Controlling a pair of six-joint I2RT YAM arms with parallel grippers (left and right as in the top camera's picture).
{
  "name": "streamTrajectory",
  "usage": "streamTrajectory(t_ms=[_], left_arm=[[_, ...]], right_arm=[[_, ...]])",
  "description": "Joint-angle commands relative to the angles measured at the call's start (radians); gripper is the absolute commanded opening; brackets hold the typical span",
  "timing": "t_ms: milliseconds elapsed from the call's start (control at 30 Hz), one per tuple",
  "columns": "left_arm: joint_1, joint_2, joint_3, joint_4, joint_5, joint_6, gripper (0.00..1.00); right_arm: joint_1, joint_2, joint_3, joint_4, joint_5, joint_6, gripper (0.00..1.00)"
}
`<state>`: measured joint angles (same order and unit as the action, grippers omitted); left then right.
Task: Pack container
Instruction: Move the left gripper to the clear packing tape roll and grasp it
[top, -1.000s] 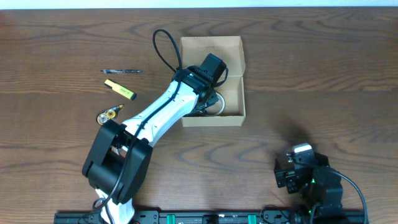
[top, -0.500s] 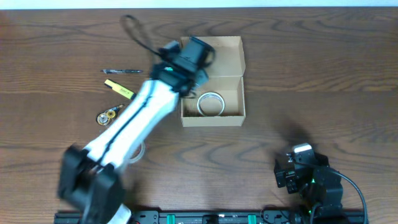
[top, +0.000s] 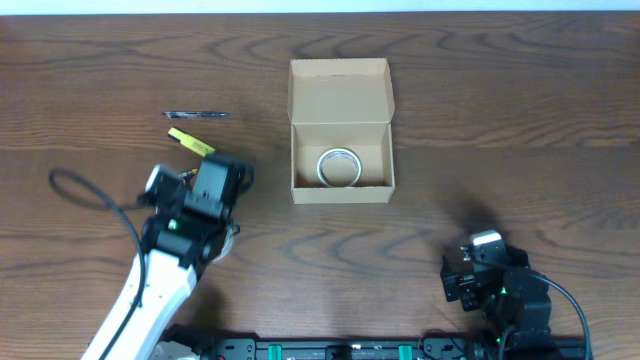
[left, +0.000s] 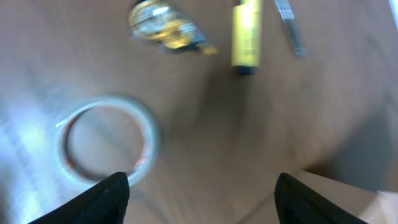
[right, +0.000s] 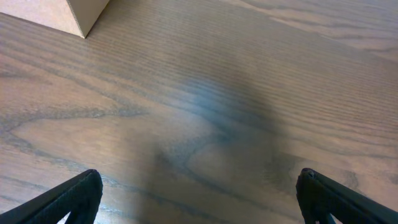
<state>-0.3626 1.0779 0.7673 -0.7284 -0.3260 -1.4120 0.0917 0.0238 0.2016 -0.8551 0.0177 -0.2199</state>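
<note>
The right end effector (right: 202, 202) sits low at the near edge of the worktop (top: 480, 120), fingers wide apart on nothing. The left arm slants forward, its base cut off. The left end effector (left: 202, 199) hangs spread and empty over a blurred tape roll (left: 106, 143), mostly hidden from overhead. Beyond lie a smeared gold object (left: 165, 28), a yellow marker (top: 192, 143) and a thin dark tool (top: 196, 115). Farther right, well apart, the container (top: 342, 194) stands open, a second roll (top: 338, 167) inside.

The tan cardboard container (top: 340, 95) sits upright, open, flap folded back.
</note>
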Motion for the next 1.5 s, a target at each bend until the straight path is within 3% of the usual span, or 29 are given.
streamTrajectory(t_ms=[0,333,567,1000,1300,1467], left_arm=[[0.003,-0.048,-0.103,-0.001,0.018,-0.247,0.76],[0.003,-0.040,-0.292,-0.001,0.110,-0.521,0.75],[0.003,0.069,-0.296,0.011,0.155,-0.534,0.60],[0.003,0.223,-0.296,0.111,0.186,-0.534,0.49],[0.003,0.256,-0.296,0.139,0.189,-0.533,0.08],[0.003,0.255,-0.296,0.154,0.189,-0.533,0.06]], right_arm=[[-0.008,-0.006,-0.006,-0.002,-0.007,-0.013,0.99],[-0.008,-0.006,-0.006,-0.002,-0.007,-0.013,0.99],[-0.008,-0.006,-0.006,-0.002,-0.007,-0.013,0.99],[-0.008,-0.006,-0.006,-0.002,-0.007,-0.013,0.99],[-0.008,-0.006,-0.006,-0.002,-0.007,-0.013,0.99],[-0.008,-0.006,-0.006,-0.002,-0.007,-0.013,0.99]])
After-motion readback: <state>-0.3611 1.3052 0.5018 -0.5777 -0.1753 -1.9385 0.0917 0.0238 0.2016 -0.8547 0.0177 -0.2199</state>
